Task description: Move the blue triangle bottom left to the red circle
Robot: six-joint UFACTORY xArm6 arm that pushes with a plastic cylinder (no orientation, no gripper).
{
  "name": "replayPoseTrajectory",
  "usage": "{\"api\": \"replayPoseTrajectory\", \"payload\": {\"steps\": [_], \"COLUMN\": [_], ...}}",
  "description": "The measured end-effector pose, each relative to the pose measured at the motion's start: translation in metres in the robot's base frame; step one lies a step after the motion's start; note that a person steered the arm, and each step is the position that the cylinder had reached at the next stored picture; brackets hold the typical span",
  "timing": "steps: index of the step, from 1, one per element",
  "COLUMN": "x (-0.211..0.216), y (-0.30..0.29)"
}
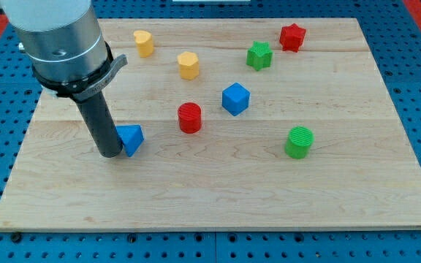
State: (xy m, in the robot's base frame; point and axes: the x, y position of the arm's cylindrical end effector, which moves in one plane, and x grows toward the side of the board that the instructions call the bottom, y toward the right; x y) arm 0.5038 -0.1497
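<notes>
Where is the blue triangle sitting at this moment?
The blue triangle sits left of centre on the board, touching or nearly touching my tip on its left. The red circle is its nearest block, up and to the view's right.

Bright, even light; sharp focus

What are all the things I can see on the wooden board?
blue triangle: one, blue, left of middle, touching my tip
red circle: one, red, middle
blue cube: one, blue, right of the red circle
green circle: one, green, right side
green star: one, green, top right
red star: one, red, top right
yellow blocks: two, yellow, top, shapes unclear
wooden board: one, pale wood, on blue pegboard
my tip: one, dark rod end, against the blue triangle's left side
</notes>
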Motion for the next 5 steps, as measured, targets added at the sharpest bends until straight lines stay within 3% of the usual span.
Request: {"api": "replayPoseTrajectory", "payload": {"steps": [3,5], "x": [0.033,-0.005], "y": [-0.069,-0.145]}}
